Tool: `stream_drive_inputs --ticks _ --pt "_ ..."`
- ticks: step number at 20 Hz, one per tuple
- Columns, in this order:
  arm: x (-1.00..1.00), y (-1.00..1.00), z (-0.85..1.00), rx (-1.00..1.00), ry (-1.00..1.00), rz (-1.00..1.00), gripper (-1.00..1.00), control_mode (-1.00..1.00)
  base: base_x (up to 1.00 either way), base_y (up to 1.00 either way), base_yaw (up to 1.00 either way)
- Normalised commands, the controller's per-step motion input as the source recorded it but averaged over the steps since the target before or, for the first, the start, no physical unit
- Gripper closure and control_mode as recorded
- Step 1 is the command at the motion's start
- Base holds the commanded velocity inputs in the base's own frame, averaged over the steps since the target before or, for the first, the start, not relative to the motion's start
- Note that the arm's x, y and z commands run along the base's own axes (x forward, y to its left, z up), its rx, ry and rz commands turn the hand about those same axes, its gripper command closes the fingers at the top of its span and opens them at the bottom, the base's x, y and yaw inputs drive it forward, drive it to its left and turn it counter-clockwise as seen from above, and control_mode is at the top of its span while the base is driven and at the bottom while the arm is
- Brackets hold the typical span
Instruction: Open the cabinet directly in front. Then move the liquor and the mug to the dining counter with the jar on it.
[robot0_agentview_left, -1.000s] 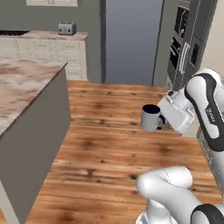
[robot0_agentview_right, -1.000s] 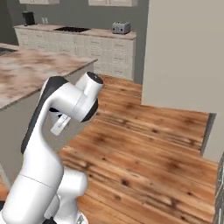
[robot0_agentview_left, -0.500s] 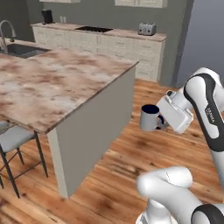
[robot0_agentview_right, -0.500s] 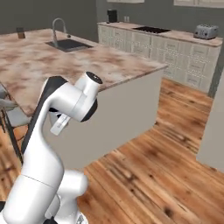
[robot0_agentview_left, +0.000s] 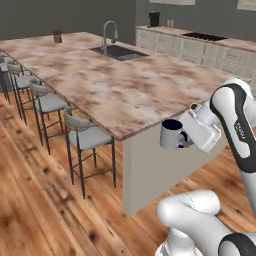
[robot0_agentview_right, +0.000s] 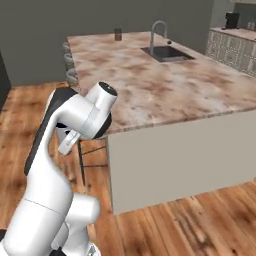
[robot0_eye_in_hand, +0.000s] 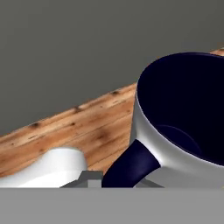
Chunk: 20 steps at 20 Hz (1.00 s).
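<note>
Grey mug (robot0_agentview_left: 171, 135) with navy interior, upright, airborne beside marble dining counter (robot0_agentview_left: 100, 85), jar (robot0_agentview_left: 57, 36) at far end

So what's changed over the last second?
The base has swung round: the views now face the dining counter with its stools, instead of bare floor and tall cabinets. The pincer stayed shut on the mug, arm pose unchanged.

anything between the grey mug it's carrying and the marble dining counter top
Nothing visible does. The small grey mug with navy interior hangs in the gripper beside the brown-and-white marble dining counter, whose near corner is bare; the mug sits below the slab's top.
</note>
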Motion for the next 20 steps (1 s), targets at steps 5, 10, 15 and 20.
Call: stream_drive_inputs --ticks 5,10,15,20 --pt "0.0 0.0 0.0 0.0 0.0 0.0 1.0 1.0 0.03 0.86 0.51" --pt "0.0 0.0 0.0 0.0 0.0 0.0 1.0 1.0 0.02 1.0 0.25" --pt "0.0 0.0 0.0 0.0 0.0 0.0 1.0 1.0 0.78 0.75 0.05" --pt "0.0 0.0 0.0 0.0 0.0 0.0 1.0 1.0 1.0 0.46 0.0"
